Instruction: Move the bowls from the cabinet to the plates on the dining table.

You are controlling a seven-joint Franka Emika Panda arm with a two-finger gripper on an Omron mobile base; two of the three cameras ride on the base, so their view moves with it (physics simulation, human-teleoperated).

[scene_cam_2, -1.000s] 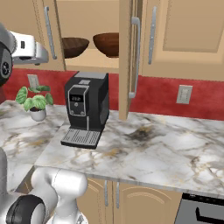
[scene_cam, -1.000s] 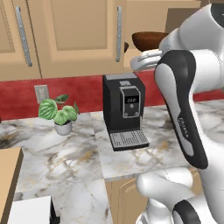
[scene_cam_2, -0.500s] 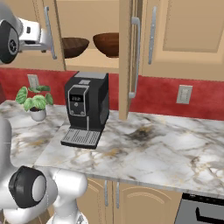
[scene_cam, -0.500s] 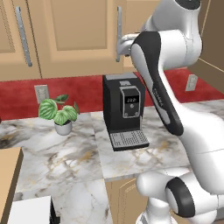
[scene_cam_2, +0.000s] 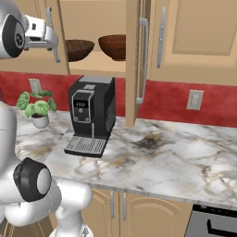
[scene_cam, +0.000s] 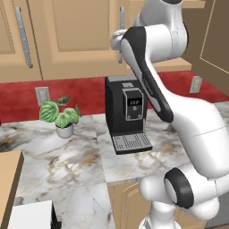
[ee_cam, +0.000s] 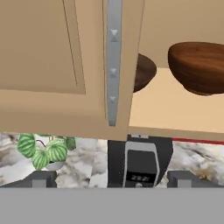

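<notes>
The bowls sit side by side on the open cabinet's [scene_cam_2: 185, 41] lower shelf, directly above the coffee machine [scene_cam_2: 91, 113]: the dark brown bowl [scene_cam_2: 77, 48] to its left, the reddish brown bowl [scene_cam_2: 113, 46] to its right, neither yet touched. Nearest the camera, the gripper [scene_cam_2: 52, 37] hangs in front of the closed cabinet door [ee_cam: 65, 61] left of the coffee machine, fingers spread wide and holding nothing. That door's silver bar handle [ee_cam: 113, 61] stands between the hand and the dark bowl, so the reach should probably swing round the handle rather than brush it, then come in level over the shelf and close on a bowl's rim. Below the coffee machine lies the marble bench [scene_cam_2: 176, 157], with a potted plant [scene_cam_2: 38, 107] further left.
</notes>
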